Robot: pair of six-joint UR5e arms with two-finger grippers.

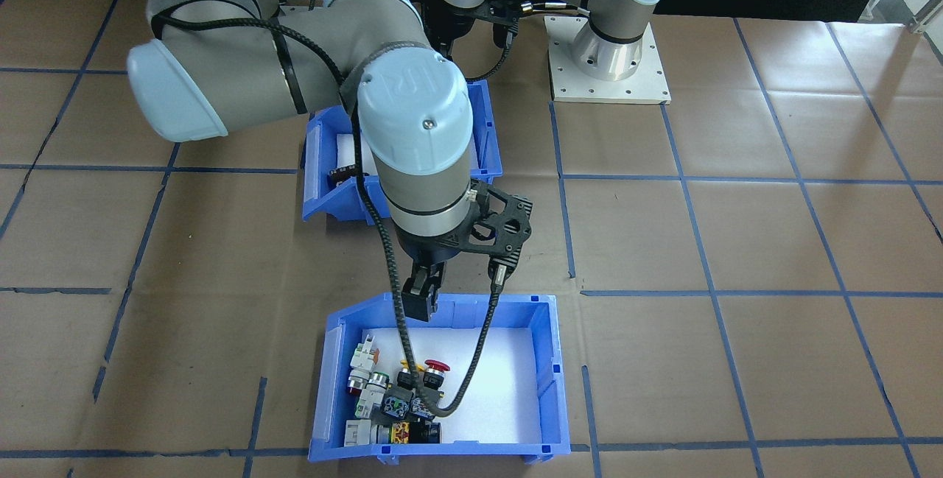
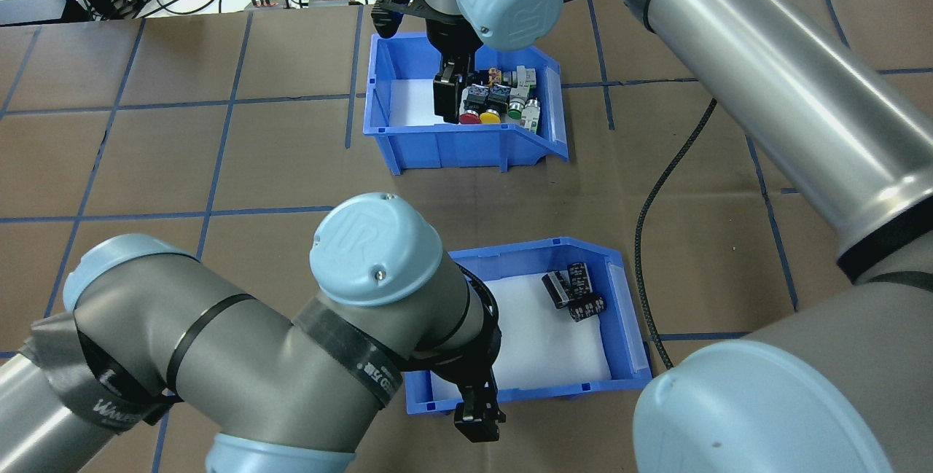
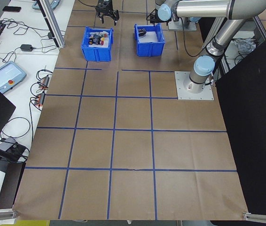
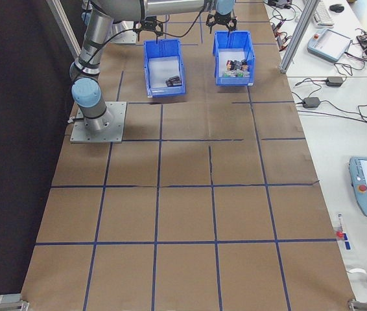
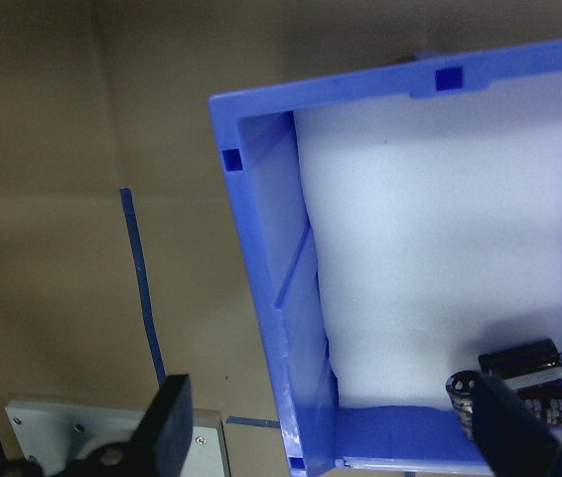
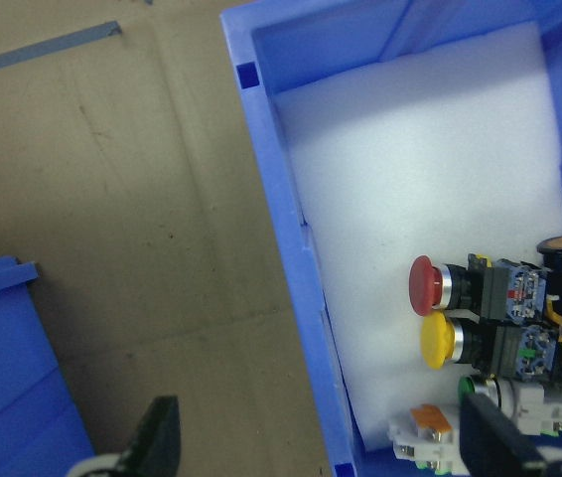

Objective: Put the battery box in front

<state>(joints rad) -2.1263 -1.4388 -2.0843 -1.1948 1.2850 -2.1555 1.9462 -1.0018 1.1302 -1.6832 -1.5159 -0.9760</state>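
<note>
The blue plastic battery box (image 2: 541,367) with its white foam liner and three dark cylindrical batteries (image 2: 574,289) sits on the brown paper-covered table (image 2: 219,167), nearer the robot than the blue bin of coloured push-button switches (image 2: 437,145). The left gripper (image 2: 477,415) hangs over its near wall, jaws apart astride it. The right gripper (image 2: 446,94), jaws apart, seems to straddle the switch bin's wall.
</note>
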